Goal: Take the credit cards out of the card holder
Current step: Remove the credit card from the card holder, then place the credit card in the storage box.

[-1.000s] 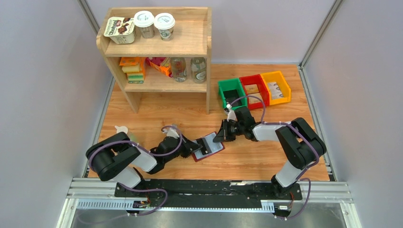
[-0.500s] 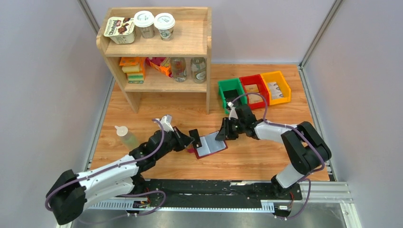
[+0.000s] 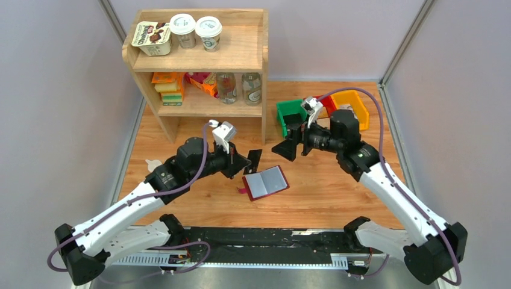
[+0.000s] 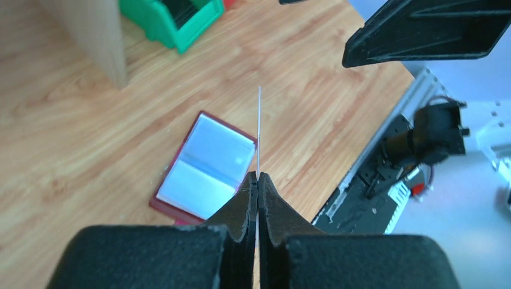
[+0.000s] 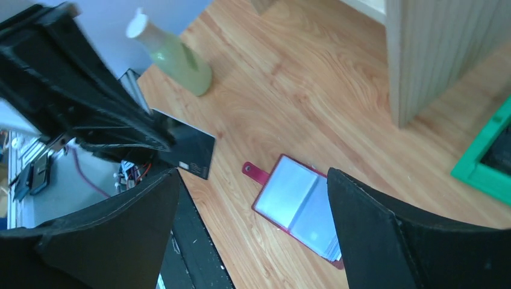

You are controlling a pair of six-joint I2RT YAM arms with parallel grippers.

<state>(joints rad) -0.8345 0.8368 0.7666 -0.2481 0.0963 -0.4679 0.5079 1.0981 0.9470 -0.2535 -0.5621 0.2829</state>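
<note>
Left gripper [image 3: 243,161] is pinching a dark credit card [image 3: 254,158] beside the open card holder [image 3: 265,183]; right gripper [image 3: 284,149] is hanging with fingers spread.

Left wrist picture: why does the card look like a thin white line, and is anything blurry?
Left wrist view: the credit card is edge-on to the lens, so only its pale edge shows; the near fingers look soft and oversized. Right wrist view: the same card shows its dark face.

The card holder [image 3: 265,183] is maroon with grey-blue sleeves — the table [image 3: 337,192] under it orange wood-grain, the credit card [image 3: 255,159] beside it black.
</note>
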